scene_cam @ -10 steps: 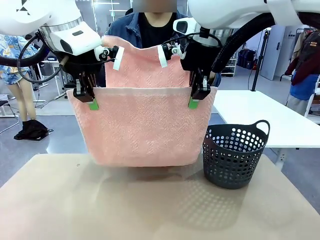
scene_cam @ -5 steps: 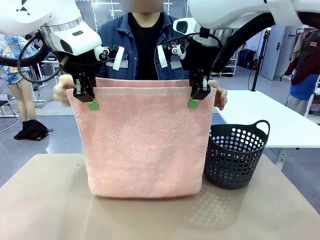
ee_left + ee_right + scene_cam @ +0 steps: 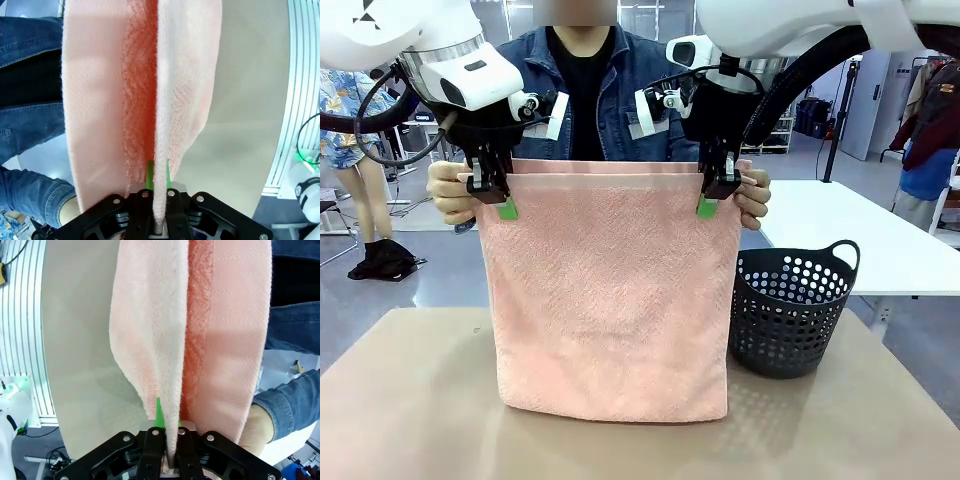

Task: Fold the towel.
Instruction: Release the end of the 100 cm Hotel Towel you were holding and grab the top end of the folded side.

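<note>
**Lining up the top edges before the towel goes down**

We have the towel (image 3: 610, 290) hanging doubled between us and the person. Its lower fold is down at the desk (image 3: 400, 410), though we cannot tell whether it touches. Our left end effector (image 3: 503, 203) is clamped shut on one upper corner of the near layer, and our right end effector (image 3: 708, 200) is clamped on the other. The wrist views show each one pinching that near layer alone, with the far layer hanging just behind it. The person's hands (image 3: 450, 192) hold the far layer's corners just beside our fingers.

We judge the step in hand to be bringing the two top edges together. To do it well, we should hold both corners level and taut so the edge runs straight. We should let the person's corners meet ours squarely, then lower both sides evenly. On the way down the towel must stay clear of the dark basket (image 3: 788, 310), which stands just beside its side edge.
</note>
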Action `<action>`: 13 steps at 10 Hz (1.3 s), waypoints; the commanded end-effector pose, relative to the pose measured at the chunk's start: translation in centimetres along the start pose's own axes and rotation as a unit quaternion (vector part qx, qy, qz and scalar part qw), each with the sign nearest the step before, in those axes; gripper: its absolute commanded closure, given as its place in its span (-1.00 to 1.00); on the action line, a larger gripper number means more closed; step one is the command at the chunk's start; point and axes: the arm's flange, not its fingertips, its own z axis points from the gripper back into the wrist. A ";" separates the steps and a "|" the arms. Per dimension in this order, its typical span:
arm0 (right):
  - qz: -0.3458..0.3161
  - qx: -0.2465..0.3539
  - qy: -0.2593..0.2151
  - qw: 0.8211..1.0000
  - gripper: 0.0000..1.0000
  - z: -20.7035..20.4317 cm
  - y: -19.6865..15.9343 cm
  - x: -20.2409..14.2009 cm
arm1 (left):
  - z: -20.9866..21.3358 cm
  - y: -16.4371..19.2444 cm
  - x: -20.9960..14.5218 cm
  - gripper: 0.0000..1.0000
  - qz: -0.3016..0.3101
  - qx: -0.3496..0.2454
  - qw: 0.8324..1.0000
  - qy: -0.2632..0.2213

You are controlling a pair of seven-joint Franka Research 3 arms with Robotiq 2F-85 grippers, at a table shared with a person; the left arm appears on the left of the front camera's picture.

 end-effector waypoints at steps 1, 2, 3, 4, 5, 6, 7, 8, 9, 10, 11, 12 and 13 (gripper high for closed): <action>0.000 -0.001 0.002 1.000 1.00 0.0 0.0 -0.1 | 0.1 0.1 0.0 1.00 0.001 0.000 1.000 -0.001; 0.000 -0.001 0.002 1.000 1.00 0.0 0.0 -0.1 | 0.1 0.1 0.0 1.00 0.001 0.000 1.000 -0.001; 0.000 -0.001 0.002 1.000 1.00 0.0 0.0 -0.1 | 0.1 0.1 0.0 1.00 0.001 0.000 1.000 -0.001; 0.000 -0.001 0.002 1.000 1.00 0.0 0.0 -0.1 | 0.1 0.1 0.0 1.00 0.001 0.000 1.000 -0.001; 0.000 -0.001 0.002 1.000 1.00 0.0 0.0 -0.1 | 0.1 0.1 0.0 1.00 0.001 0.000 1.000 -0.001; 0.000 0.000 0.000 1.000 0.96 0.0 0.0 0.0 | 0.0 0.0 0.0 0.96 0.000 0.000 1.000 0.000; 0.005 0.004 -0.024 1.000 0.68 0.5 0.1 -0.1 | 0.7 -0.1 -0.1 0.16 -0.002 0.007 1.000 0.005; 0.003 -0.002 -0.022 1.000 0.24 1.0 0.3 -0.1 | 1.5 0.0 -0.3 0.16 -0.001 0.015 1.000 0.002; -0.005 0.001 -0.014 1.000 -0.04 1.5 0.5 -0.1 | 2.3 0.1 -0.5 -0.63 0.012 0.017 1.000 0.000; -0.005 -0.008 -0.024 1.000 -0.48 2.5 0.8 0.0 | 3.3 0.0 -0.7 0.12 0.021 0.021 1.000 -0.007; -0.005 -0.031 -0.030 0.999 -0.76 3.6 1.2 -0.1 | 4.4 -0.4 -0.9 -1.00 0.023 0.042 0.999 -0.012; -0.001 -0.055 -0.036 0.998 -1.00 4.8 1.8 -0.2 | 5.8 -0.9 -1.0 -0.62 0.022 0.069 0.997 -0.021; 0.001 -0.085 -0.024 0.996 -1.00 5.5 2.2 -0.3 | 6.9 -1.3 -1.1 -1.00 0.022 0.095 0.995 -0.030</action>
